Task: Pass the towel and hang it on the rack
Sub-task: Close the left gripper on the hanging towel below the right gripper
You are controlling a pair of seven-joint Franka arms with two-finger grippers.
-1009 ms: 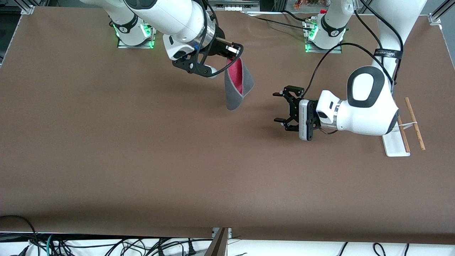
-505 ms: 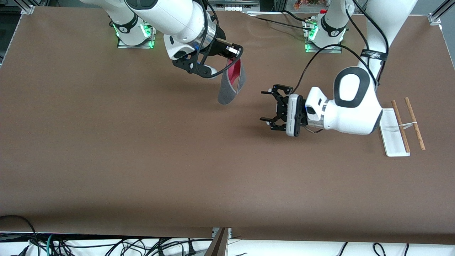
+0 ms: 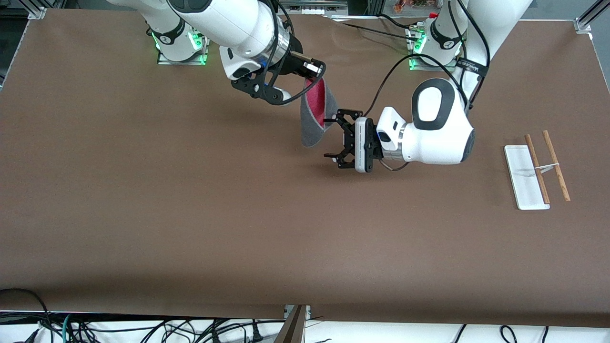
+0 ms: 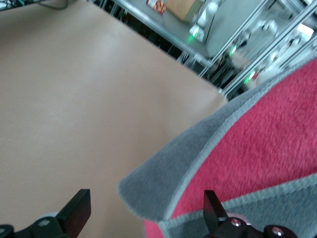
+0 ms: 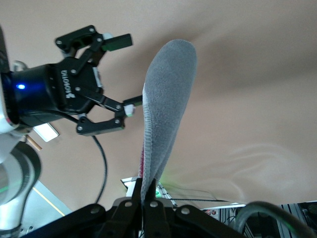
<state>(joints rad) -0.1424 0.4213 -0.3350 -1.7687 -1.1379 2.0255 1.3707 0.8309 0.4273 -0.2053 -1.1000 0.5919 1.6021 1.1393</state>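
The towel [image 3: 316,113] hangs over the middle of the table [image 3: 143,190], pinched at its top corner by the clenched right gripper [image 3: 312,72]. Your left gripper [image 3: 332,138] is right beside its lower edge with jaws spread wide, one finger touching or nearly touching the cloth. Drive in until the hanging fold sits well between both fingers before you clamp. No containers show; the rack [image 3: 537,170] stands bare at the left arm's end.
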